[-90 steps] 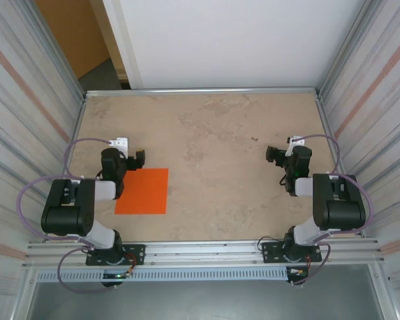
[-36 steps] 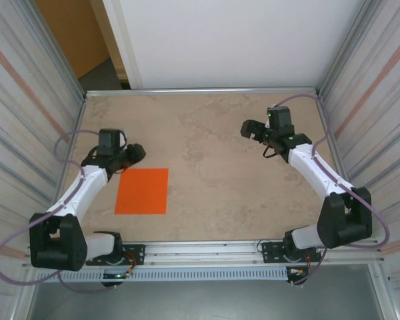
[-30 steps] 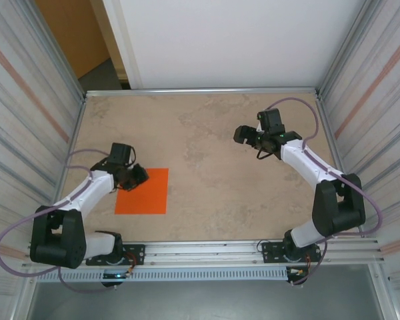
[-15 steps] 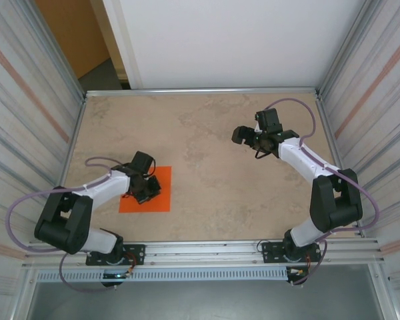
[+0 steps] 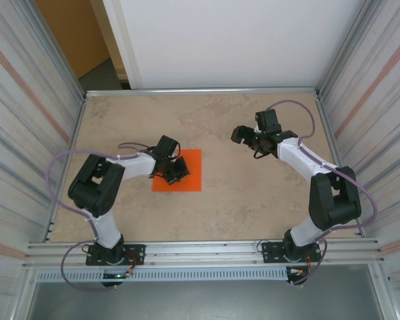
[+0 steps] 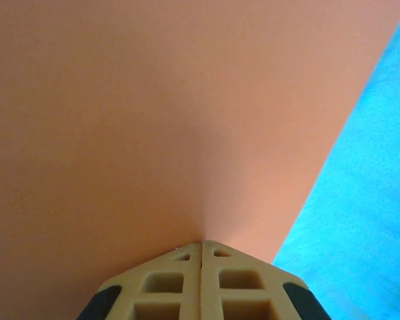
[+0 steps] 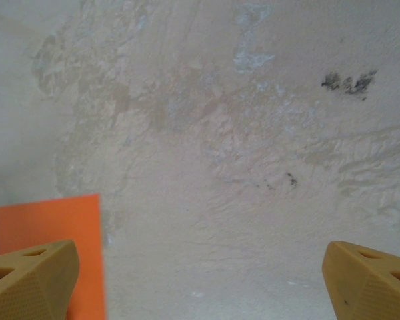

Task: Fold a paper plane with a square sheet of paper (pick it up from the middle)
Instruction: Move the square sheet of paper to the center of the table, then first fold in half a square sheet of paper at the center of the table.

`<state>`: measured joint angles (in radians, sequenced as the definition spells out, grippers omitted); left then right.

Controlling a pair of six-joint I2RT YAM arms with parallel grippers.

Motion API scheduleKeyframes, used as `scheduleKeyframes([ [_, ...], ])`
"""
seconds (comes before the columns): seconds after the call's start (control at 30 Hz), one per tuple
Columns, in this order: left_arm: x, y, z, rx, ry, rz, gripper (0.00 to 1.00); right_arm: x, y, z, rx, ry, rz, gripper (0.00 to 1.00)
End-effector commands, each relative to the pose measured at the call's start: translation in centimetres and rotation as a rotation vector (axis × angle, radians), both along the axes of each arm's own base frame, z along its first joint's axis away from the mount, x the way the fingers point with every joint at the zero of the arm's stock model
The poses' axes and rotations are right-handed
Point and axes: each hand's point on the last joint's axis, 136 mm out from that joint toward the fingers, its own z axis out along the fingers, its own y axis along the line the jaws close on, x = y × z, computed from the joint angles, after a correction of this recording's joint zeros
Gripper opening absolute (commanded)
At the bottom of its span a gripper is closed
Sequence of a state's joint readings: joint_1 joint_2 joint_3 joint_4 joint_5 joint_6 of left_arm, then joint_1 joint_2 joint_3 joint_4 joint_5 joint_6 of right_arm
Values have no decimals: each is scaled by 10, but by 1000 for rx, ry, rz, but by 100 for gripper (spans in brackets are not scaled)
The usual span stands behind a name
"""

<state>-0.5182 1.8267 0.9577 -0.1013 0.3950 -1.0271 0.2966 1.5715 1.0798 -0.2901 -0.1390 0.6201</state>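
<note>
The square sheet of paper (image 5: 191, 175) lay flat near the middle of the table (image 5: 187, 120). The left gripper (image 5: 175, 171) sat near its middle, fingers (image 6: 167, 283) closed together and pinching the orange surface. The right gripper (image 5: 243, 135) hung well apart over bare tabletop, jaws spread wide.

Even, bright light, faint shadows; left wrist view softly blurred.

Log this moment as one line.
left gripper: shut on paper, mid-sheet | right gripper: open, over table | paper: unfolded
</note>
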Motion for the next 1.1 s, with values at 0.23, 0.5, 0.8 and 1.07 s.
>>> scheduleKeyframes([
  [0.23,49,-57,40,-128,-86,-71,11,-18,39,-38,123,220,71,77],
  [0.5,62,3,65,-137,-147,-60,26,-18,87,-57,158,308,182,54],
  [0.8,67,37,38,-22,-92,-77,12,-3,119,-86,163,376,224,32],
  [1.07,58,43,10,16,-15,-61,8,-7,120,-105,160,426,231,25],
])
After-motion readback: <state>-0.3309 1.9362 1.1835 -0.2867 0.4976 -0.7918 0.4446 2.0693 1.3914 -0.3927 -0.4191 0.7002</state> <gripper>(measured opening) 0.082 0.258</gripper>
